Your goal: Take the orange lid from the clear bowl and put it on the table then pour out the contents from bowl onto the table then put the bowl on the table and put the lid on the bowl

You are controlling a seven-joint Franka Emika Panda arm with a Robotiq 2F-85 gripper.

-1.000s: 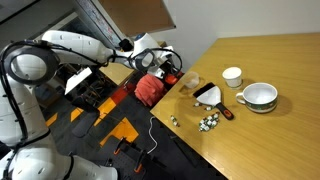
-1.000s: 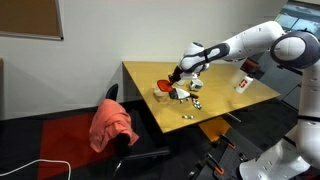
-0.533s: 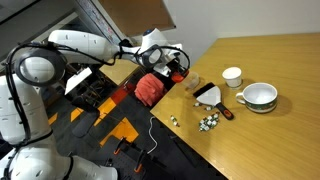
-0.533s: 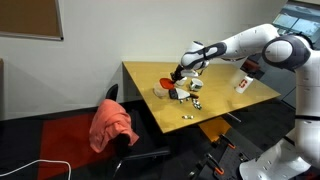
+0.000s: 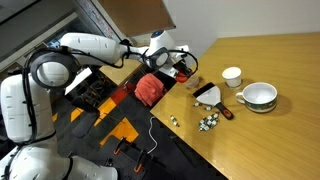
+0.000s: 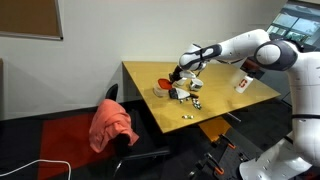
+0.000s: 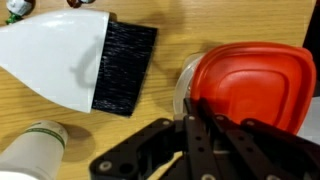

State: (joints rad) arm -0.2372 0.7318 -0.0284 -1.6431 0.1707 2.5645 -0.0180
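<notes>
The glossy, rounded-square orange lid [image 7: 250, 85] is held above the clear bowl [image 7: 183, 90]. The gripper [image 7: 191, 108] is pinched shut at its edge; a black-bristled brush [image 7: 122, 65] lies beside.

Lid [image 7: 248, 85] held over the small bowl [image 7: 184, 88] near the bench [image 5: 275, 140] edge, brush [image 7: 70, 50] beside it.
In the wrist view the lid is held over the small bowl, with the brush just left of it. In an exterior view the small bowl sits by the bench edge, the brush just right of it, the large bowl [image 5: 260, 96] farther right, and the cup [image 5: 232, 76] behind, between the two. A cluster of pieces [image 5: 208, 123] lies in front of the brush. Off the bench, a cloth [image 6: 112, 125] drapes over a chair [image 6: 140, 156].
</notes>
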